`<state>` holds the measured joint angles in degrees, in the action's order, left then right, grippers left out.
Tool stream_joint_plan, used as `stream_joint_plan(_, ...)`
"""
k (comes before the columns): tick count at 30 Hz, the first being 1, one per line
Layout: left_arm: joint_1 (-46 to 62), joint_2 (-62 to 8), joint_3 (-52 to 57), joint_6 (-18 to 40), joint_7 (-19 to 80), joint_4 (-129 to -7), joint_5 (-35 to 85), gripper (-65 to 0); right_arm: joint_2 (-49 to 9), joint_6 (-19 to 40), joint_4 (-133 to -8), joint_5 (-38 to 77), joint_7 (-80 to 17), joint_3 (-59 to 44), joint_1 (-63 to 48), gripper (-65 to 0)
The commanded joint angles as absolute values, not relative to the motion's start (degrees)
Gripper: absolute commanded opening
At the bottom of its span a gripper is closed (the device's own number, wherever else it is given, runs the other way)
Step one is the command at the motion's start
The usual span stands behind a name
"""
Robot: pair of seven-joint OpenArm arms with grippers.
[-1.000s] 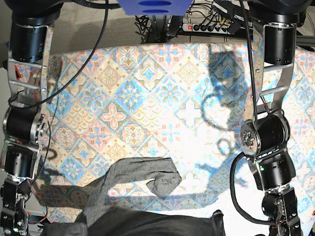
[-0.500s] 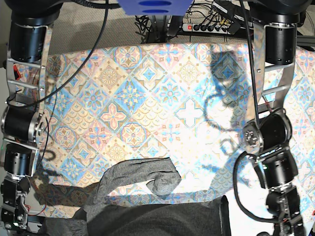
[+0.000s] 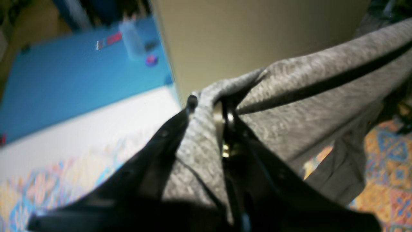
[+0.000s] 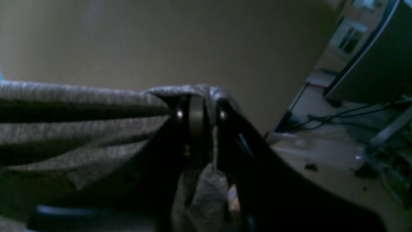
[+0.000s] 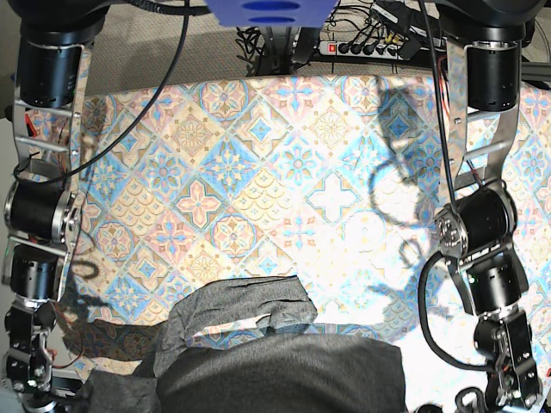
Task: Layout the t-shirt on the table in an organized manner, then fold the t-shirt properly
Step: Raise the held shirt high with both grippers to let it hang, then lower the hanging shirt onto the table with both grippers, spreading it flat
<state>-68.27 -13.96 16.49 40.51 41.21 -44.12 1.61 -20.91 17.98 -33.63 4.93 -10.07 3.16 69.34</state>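
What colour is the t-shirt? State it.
Plain dark heather grey t-shirt, no print; clearest in the left wrist view.

Beyond the far edge of the table, a power strip (image 5: 362, 47) lies on beige carpet (image 5: 155, 43) among tangled black cables (image 5: 267, 39). Bright light falls from above. A plain beige wall (image 4: 161, 42) stands behind; nearby, a blue board (image 3: 80, 71).
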Motion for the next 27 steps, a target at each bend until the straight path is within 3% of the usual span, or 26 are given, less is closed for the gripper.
stream_joint_plan(1,-71.69,-14.55,16.57,40.0,38.9,-45.23,2.86,-62.8,-21.49,17.01,-34.51,5.67,-8.04,3.12,71.78,-65.0)
stream_joint_plan(9,-68.62,-14.46,16.4,40.0,39.16,-45.23,2.24,-62.8,-21.32,17.01,-34.51,5.67,-8.04,2.95,68.09,-65.0)
stream_joint_plan(19,-60.18,-14.55,16.4,40.0,47.34,-45.58,2.95,-62.9,-21.41,17.01,-34.86,5.76,-8.22,2.86,58.42,-65.0)
stream_joint_plan(23,-52.7,-14.55,16.4,40.0,53.05,-55.34,2.95,-62.9,-22.46,17.01,-37.41,5.76,-11.03,1.8,53.49,-65.0)
stream_joint_plan(27,-43.38,-14.55,16.4,40.0,60.7,-71.16,2.95,-62.9,-22.73,17.01,-51.74,5.76,-19.65,-5.14,44.7,-65.0)
